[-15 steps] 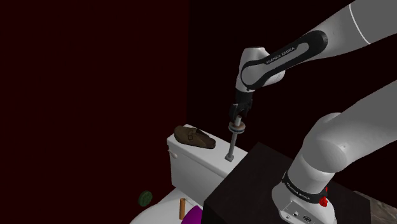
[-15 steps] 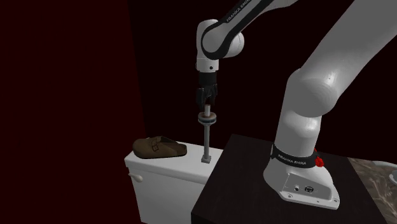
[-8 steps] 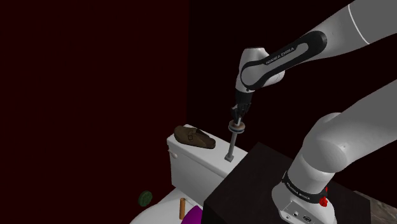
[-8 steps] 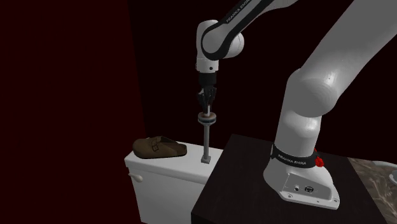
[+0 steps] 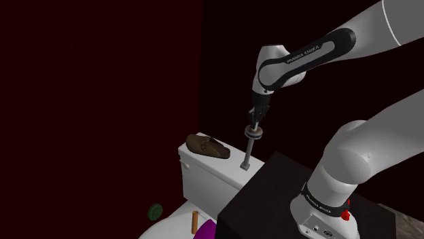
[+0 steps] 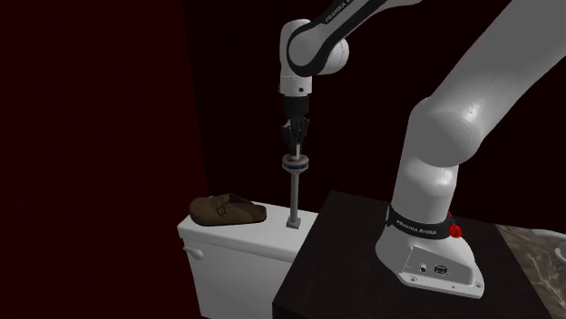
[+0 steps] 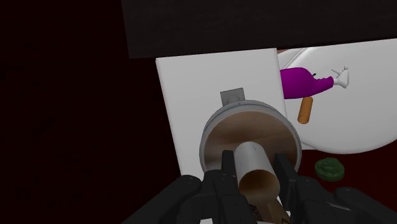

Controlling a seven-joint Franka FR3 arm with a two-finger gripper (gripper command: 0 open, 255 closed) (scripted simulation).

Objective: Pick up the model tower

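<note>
The model tower (image 5: 249, 146) is a thin grey shaft with a square foot and a round disc near its top. It stands upright at the white toilet tank's (image 5: 204, 170) lid, near the edge beside the dark stand. My gripper (image 5: 255, 123) hangs straight above it, shut on the tower's top stub. In the second exterior view the gripper (image 6: 294, 145) clasps the tower (image 6: 295, 195) just above the disc. Seen from the wrist, the fingers (image 7: 287, 175) press a pale cylinder, with the disc of the tower (image 7: 248, 130) below. I cannot tell whether the foot touches the lid.
A brown shoe (image 5: 207, 144) lies on the tank lid beside the tower. The dark stand (image 5: 272, 197) rises close by. Below are a purple object (image 7: 302, 83), a small brown stick (image 7: 306, 109) and a green round thing (image 7: 329, 168). Dark red walls enclose the corner.
The fingers have closed on the tower's top. The hand and the arm's end joint have risen a little, and the tower's disc sits slightly higher.
</note>
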